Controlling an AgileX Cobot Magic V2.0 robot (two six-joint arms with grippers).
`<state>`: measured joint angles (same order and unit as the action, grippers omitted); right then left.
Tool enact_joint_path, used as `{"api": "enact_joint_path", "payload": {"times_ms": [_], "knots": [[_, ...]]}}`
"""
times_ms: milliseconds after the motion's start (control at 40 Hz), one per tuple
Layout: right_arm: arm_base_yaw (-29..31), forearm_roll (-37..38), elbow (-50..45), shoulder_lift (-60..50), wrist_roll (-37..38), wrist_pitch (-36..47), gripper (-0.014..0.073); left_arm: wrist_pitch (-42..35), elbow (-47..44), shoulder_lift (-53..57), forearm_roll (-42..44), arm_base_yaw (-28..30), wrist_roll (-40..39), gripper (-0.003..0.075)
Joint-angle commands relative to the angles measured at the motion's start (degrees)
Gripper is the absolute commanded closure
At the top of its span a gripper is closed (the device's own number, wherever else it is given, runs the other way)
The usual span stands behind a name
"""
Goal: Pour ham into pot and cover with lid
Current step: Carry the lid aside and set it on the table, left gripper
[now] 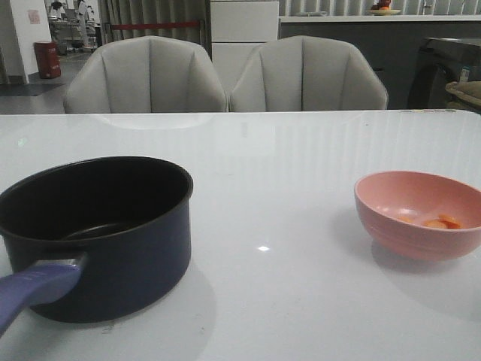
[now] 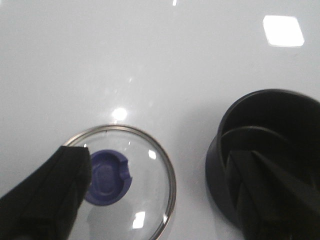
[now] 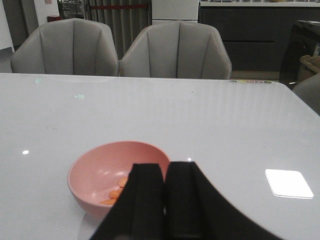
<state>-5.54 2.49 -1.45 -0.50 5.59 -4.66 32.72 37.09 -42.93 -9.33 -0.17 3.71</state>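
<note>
The dark navy pot (image 1: 98,226) stands at the front left of the table, empty inside, its purple-blue handle (image 1: 34,289) pointing toward me. The pink bowl (image 1: 417,214) at the right holds a few orange-pink ham chunks (image 1: 440,222). The glass lid (image 2: 145,170) with its blue-purple knob (image 2: 107,176) lies flat on the table beside the pot (image 2: 265,150). My left gripper (image 2: 157,157) hangs open and empty above the lid and pot. My right gripper (image 3: 165,167) is shut and empty, just in front of the bowl (image 3: 100,170) and ham (image 3: 117,192). Neither gripper shows in the front view.
Two grey chairs (image 1: 225,75) stand behind the table's far edge (image 1: 240,113). The white tabletop (image 1: 285,195) lies between pot and bowl. A bright light reflection (image 3: 287,182) lies on the table to the right of the bowl.
</note>
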Motion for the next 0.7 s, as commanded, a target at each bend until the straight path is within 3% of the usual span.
{"api": "enact_joint_path", "payload": {"times_ms": [0,325,550,675], "knots": [[0.44,0.16,-0.63,-1.15,-0.24,4.66,0.0451,-10.33,-3.62,9.53,-0.40,-2.86,0.09,0.0127],[0.44,0.22,-0.63,-1.15,-0.29,5.12,0.0451,-18.46,-16.34,32.45,-0.40,-9.43,0.09,0.0127],[0.44,0.30,-0.51,-1.11,-0.74,13.52,0.0451,-22.28,-21.15,37.06,-0.40,-11.08,0.09,0.0127],[0.38,-1.11,2.02,-0.29,0.11,9.98,0.0451,-22.50,-21.13,37.06,-0.40,-11.22,0.09,0.0127]]}}
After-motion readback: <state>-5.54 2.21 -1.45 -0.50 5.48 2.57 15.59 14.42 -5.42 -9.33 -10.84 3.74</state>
